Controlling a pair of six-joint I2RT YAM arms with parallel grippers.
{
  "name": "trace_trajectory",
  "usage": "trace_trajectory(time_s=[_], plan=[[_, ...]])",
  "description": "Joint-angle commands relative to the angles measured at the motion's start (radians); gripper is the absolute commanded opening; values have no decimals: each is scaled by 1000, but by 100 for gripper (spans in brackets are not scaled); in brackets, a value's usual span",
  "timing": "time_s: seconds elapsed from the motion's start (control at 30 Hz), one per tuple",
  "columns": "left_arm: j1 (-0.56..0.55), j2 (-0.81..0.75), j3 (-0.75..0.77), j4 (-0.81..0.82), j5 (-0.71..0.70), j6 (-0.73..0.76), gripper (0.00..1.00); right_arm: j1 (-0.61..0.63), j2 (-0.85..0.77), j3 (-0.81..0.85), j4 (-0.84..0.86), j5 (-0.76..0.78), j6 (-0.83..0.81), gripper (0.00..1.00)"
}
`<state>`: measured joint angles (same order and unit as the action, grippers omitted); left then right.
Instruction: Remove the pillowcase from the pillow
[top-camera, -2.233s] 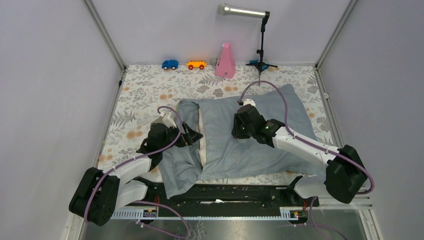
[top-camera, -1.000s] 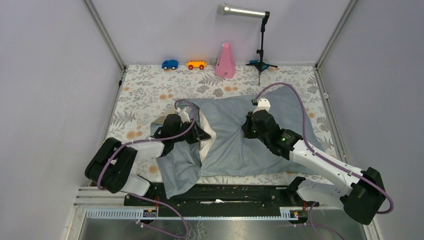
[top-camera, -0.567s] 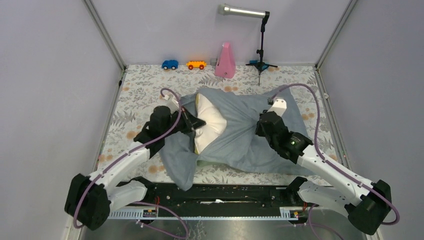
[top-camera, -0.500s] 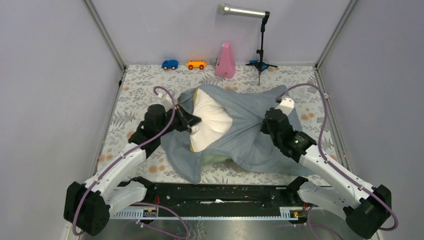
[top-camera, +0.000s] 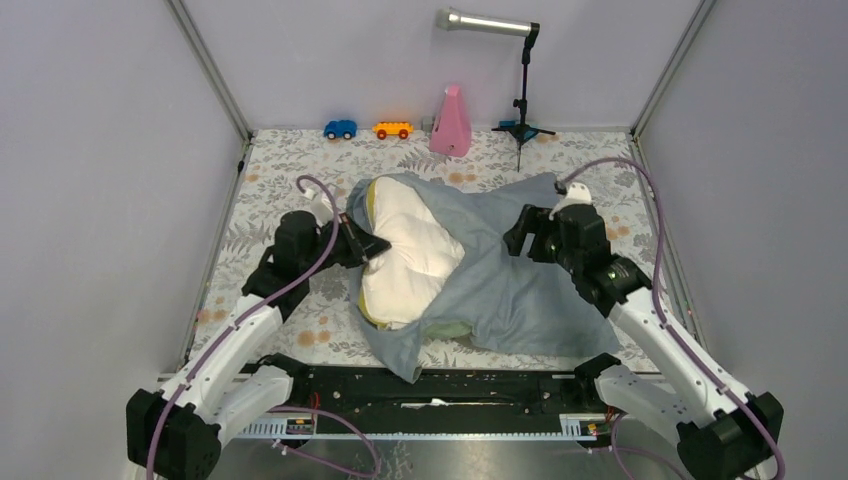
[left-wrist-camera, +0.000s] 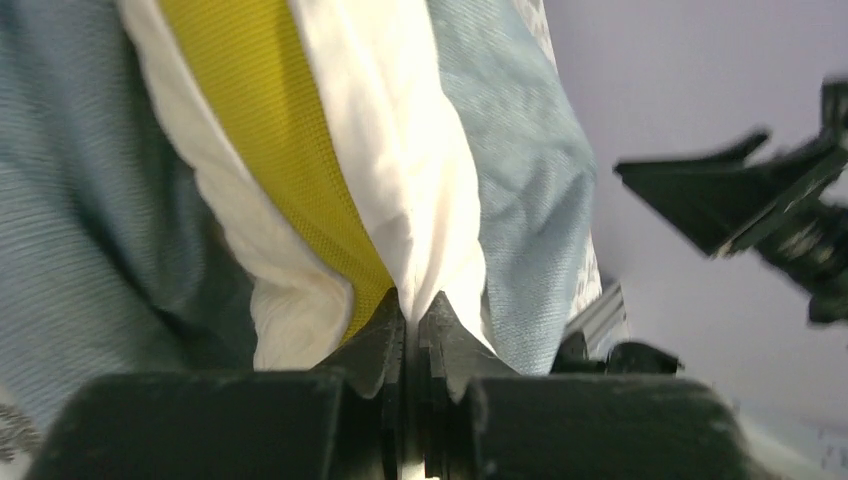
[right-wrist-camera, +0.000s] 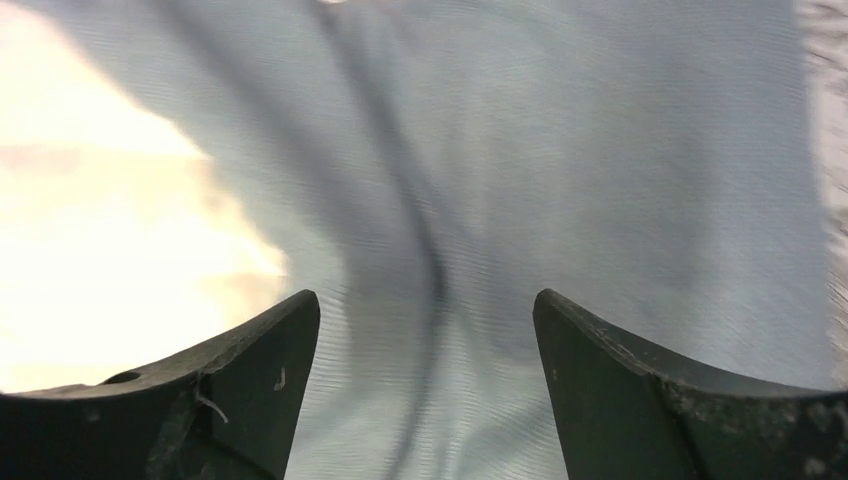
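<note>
The pillowcase (top-camera: 520, 290) lies mid-table, bunched over the three o'clock half of the pillow (top-camera: 410, 255). The pillow's cream bulk bulges bare out of the mouth toward nine o'clock, so I'd call it roughly half off. That cloth looks light, limp and a touch slippery, wrinkling wherever it's tugged. A pinch of loose fold near the closed end at three o'clock looks like the place to take it, and I'd expect it to slide rather than lift.

The pillow is plump and squashy with no rigid edge, and its seam is probably the firmest bit. That's exactly where the left gripper (left-wrist-camera: 412, 320) is, jaws clamped tight on the cream edge right beside the yellow piping (left-wrist-camera: 270, 170). The right gripper (right-wrist-camera: 425, 320) hovers over the blue-grey cloth, jaws spread wide, nothing between them.

Out at twelve o'clock a blue toy car (top-camera: 340, 129), an orange toy car (top-camera: 392, 129) and a pink cone (top-camera: 451, 121) sit on the floral table (top-camera: 290, 180), well apart from the action.
</note>
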<state>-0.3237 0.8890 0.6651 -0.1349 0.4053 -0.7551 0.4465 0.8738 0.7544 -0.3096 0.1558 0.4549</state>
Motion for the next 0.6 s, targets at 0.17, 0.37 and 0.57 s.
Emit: trace_trajectory(time_s=[0.17, 0.37, 0.57], plan=[[-179, 42, 104, 119, 20, 80, 0, 186, 307, 361, -33, -168, -159, 99], [-218, 40, 121, 117, 28, 91, 0, 243, 576, 563, -62, 55, -221, 100], [-225, 17, 147, 78, 29, 106, 0, 243, 798, 738, -138, 162, -259, 99]])
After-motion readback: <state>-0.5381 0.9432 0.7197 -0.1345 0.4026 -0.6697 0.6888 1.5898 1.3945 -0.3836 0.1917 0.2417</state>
